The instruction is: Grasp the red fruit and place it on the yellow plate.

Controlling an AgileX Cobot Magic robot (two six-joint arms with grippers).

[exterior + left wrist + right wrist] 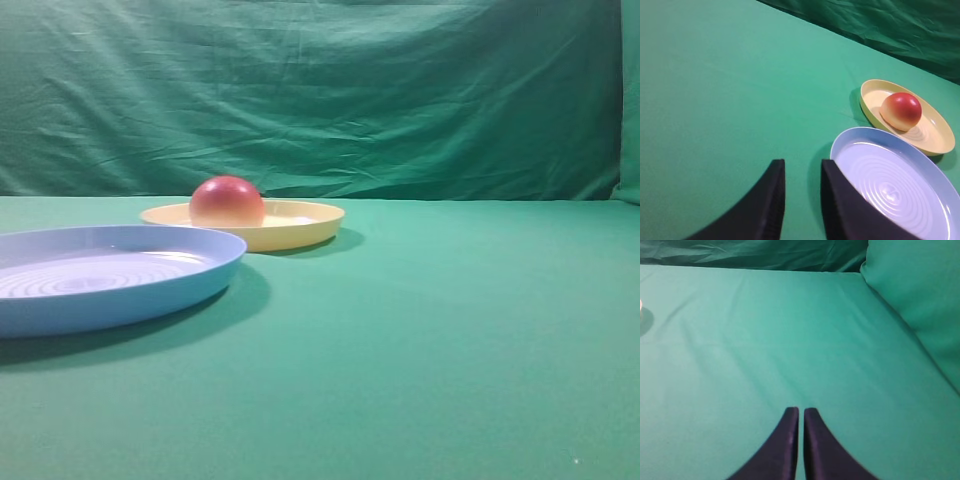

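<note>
The red fruit (227,202) (901,110) rests flat side down inside the yellow plate (300,225) (871,97), toward its left part in the exterior high view. No arm shows in that view. In the left wrist view my left gripper (802,166) hangs well back from the plate, open, with only green cloth between its dark fingers (773,185). Over bare cloth in the right wrist view, my right gripper (801,411) is shut with nothing in it.
A light blue plate (215,270) (855,137) with concentric rings lies in front of the yellow one, beside my left gripper's right finger. Green cloth (450,330) covers the table, and a green backdrop (400,90) hangs behind.
</note>
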